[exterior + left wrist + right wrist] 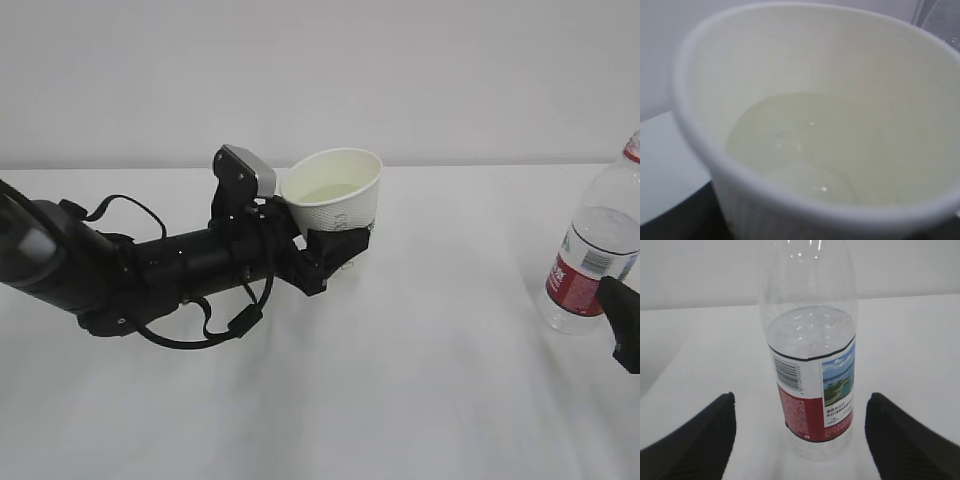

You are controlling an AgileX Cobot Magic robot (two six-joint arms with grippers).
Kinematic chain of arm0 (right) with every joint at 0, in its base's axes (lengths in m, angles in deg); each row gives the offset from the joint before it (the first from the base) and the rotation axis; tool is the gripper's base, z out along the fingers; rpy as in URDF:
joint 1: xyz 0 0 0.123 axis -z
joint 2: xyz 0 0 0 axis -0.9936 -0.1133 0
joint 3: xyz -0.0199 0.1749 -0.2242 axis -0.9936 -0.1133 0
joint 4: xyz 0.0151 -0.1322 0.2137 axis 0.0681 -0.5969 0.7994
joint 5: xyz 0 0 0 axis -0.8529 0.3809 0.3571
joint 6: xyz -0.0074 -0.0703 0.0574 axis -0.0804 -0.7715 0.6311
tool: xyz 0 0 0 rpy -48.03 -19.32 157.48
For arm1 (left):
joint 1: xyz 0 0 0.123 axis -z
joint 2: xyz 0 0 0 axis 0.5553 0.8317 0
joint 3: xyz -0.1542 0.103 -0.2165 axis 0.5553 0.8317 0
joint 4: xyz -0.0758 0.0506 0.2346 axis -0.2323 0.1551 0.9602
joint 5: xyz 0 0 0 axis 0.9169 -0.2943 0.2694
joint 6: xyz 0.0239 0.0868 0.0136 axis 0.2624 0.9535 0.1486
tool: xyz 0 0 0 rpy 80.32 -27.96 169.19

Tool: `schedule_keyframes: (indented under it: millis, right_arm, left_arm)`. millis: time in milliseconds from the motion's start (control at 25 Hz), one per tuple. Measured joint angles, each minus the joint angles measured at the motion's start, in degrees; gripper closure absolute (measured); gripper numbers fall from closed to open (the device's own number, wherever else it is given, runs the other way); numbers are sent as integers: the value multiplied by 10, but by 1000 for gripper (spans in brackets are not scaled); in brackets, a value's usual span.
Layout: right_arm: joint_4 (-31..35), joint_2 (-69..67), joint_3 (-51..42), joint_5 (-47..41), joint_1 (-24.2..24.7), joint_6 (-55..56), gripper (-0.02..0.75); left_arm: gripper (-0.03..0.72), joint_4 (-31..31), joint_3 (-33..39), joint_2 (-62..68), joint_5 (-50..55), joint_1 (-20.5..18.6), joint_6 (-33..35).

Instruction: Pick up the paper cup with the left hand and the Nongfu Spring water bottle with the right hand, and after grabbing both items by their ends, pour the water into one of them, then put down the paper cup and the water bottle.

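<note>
- On your left side of the exterior view: the black 2-finger left hand on its thick black arm is clamped around the lower body of the small white tapered paper cup. Jaws are pinching the cup's base, 1 on each side.
- Cup is tilted slightly, mouth up, held close to the white table; you can't tell from this angle whether its bottom touches the surface.
- Left wrist view: rolled rim and cream inside of the cup fill the frame, with a pale pool of clear water in the bottom.
- Grey-topped module sits just behind the cup rim, cables looped under the arm.
- Far right: the clear ribbed plastic Nongfu Spring water bottle with red-and-white label stands upright on the table, well apart from the cup, partly filled, no cap visible.
- Right wrist view: the black right hand is spread wide, 1 finger either side of the bottle, neither touching it. Nothing gripped.
- Exterior view shows only a corner of that hand, just beside the bottle's label.
</note>
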Motion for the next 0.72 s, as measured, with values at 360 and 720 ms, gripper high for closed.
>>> schedule_keyframes:
  millis: [360, 720]
  right_arm:
    - [0, 0, 0, 0, 0, -1, 130]
    - [0, 0, 0, 0, 0, -11, 130]
  left_arm:
    - [187, -6, 6, 0, -2, -25, 7]
    - [187, -50, 50, -11, -2, -49, 30]
